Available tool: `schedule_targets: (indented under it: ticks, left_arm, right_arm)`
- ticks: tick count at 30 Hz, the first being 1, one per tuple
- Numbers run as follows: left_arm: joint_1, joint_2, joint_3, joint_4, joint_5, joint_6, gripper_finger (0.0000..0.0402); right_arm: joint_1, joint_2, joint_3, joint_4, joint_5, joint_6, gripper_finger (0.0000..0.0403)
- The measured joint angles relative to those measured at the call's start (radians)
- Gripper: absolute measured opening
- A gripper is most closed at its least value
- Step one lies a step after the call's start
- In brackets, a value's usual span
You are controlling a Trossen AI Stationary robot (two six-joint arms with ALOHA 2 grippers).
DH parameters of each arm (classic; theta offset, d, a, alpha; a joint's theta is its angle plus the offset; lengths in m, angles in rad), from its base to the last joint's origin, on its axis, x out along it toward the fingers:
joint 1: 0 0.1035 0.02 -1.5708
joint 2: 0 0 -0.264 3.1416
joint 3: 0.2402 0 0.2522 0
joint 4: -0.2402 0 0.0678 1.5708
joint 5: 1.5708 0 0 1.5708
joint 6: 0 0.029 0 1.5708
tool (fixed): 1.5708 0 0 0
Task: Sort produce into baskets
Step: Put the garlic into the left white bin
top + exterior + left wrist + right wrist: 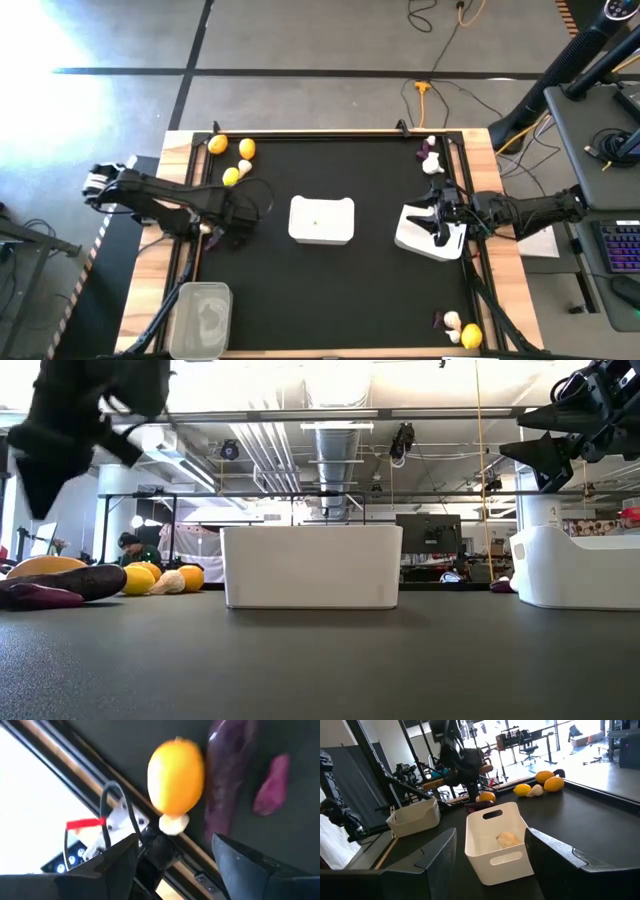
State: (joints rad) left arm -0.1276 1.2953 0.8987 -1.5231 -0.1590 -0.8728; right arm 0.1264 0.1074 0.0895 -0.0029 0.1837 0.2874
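Note:
My left gripper (175,865) hangs open above the table's left edge, pointing steeply down, with nothing between its fingers. Below it lie an orange (176,776), a garlic bulb (173,823) and two purple vegetables (227,785). More oranges, a lemon and a garlic bulb (244,166) lie at the far left. A white basket (321,220) in the middle holds one garlic bulb (507,840). My right gripper (437,218) waits open and level above the second white basket (415,240). The clear tub (203,318) stands at the near left.
Garlic (432,165) and a purple piece (430,150) lie at the far right corner. An orange (471,336), garlic (452,320) and a purple piece (438,320) lie at the near right corner. A wooden frame (300,134) borders the black mat.

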Motion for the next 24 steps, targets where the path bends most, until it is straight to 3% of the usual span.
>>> schedule_targets:
  ticks: [5, 24]
  left_arm:
    - [0.01, 0.024, -0.096, 0.045, 0.049, 0.009, 0.0237]
    - [0.146, 0.367, -0.108, 0.097, 0.107, 0.288, 0.0215]
  right_arm:
    - [0.0, 0.0, 0.0, 0.0, 0.0, 0.0, 0.0228]
    - [0.0, 0.0, 0.0, 0.0, 0.0, 0.0, 0.0228]
